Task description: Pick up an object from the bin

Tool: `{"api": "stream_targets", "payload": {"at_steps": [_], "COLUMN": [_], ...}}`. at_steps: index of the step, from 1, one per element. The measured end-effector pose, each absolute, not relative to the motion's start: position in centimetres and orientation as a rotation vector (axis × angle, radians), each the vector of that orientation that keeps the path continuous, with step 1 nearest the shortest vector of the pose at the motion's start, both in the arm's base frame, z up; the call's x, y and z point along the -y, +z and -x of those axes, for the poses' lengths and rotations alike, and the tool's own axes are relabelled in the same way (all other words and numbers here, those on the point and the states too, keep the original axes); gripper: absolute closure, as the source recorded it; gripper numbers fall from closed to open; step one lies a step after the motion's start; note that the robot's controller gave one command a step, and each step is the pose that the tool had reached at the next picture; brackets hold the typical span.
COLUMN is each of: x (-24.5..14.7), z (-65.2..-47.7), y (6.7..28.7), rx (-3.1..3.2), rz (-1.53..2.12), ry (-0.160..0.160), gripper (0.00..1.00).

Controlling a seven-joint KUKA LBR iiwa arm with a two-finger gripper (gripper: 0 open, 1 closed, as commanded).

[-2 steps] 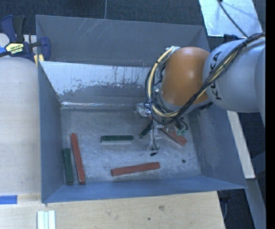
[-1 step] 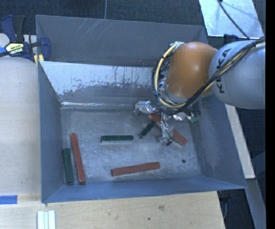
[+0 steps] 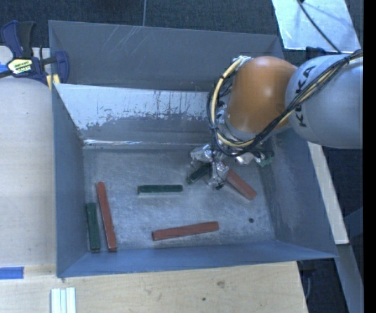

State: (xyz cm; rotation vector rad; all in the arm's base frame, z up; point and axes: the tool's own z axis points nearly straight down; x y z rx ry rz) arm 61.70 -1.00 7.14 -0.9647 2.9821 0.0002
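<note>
In the camera view, the arm (image 3: pixel 328 103) reaches into the grey metal bin (image 3: pixel 175 64) from the right. Its rounded orange cover (image 3: pixel 256 93) hangs over the bin's right half, with yellow and black cables (image 3: pixel 217 103) looping round it. The end effector (image 3: pixel 213 169) sits low over the bin floor, right of centre and towards the back wall. Whether it is released or clenched cannot be told from this angle, and no object can be clearly seen in its grasp.

Two things lie closest to it. A slanted red-brown bar (image 3: pixel 243 187) runs from just beneath the end effector down towards the right wall. A short dark green piece (image 3: pixel 196 173) lies tilted against the end effector's left side. Whether either one touches the metal cannot be told.

The rest lie apart on the floor. A green bar (image 3: pixel 160 189) rests level near the middle, left of the end effector. A long red-brown bar (image 3: pixel 185 231) lies near the front wall, almost level. By the left wall, a left red-brown bar (image 3: pixel 106 217) and a left green bar (image 3: pixel 93 227) lie side by side, running front to back.
</note>
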Motion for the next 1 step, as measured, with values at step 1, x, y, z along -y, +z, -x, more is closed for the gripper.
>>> {"api": "stream_targets", "payload": {"at_steps": [1], "x": [10.21], "z": [-60.01], "y": [22.20], "rx": [-2.822], "rz": [1.361], "ry": [-0.010], "gripper": [1.00]}}
